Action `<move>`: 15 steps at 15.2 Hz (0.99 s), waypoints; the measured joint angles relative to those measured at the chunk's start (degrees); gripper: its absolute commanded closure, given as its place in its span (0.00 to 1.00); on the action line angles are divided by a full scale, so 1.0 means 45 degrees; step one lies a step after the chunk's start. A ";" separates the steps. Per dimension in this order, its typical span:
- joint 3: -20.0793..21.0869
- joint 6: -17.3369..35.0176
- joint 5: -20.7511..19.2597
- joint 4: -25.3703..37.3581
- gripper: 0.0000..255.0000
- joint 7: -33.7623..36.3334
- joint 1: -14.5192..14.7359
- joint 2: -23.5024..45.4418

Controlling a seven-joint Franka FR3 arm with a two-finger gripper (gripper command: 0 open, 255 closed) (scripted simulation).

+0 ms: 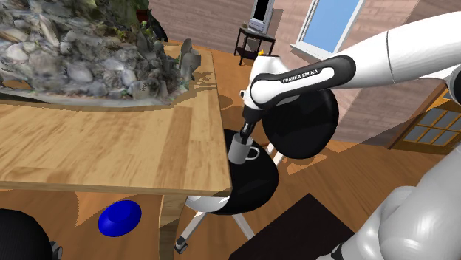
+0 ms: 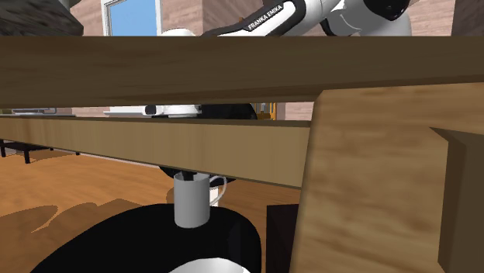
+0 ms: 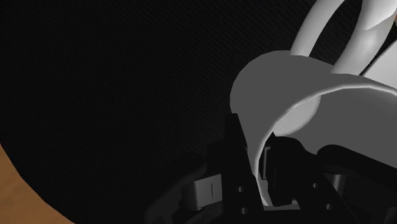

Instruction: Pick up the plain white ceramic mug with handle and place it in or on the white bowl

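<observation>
Mug [image 1: 241,150]: plain whitish-grey, one loop handle. It is standing upright, mouth up, directly over the black chair seat [image 1: 255,188]; contact with the seat unclear. The gripper [image 1: 243,137] is clasping its rim wall.

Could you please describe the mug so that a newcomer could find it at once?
Find the wooden table; beside its edge stands a black office chair. Over its seat is the mug, upright, with the gripper clasping its rim. It is the only pale grey-white, handled thing there.
</observation>
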 measured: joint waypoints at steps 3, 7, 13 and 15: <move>0.0020 -0.0519 -0.0008 0.0240 1.00 0.0039 0.0020 -0.0278; 0.0087 -0.1061 -0.0010 0.0496 1.00 0.0159 0.0080 -0.0565; 0.1017 -0.1490 0.0141 0.0226 1.00 0.1801 0.0898 -0.1240; 0.1349 -0.1568 0.0227 -0.0064 1.00 0.2367 0.1178 -0.1605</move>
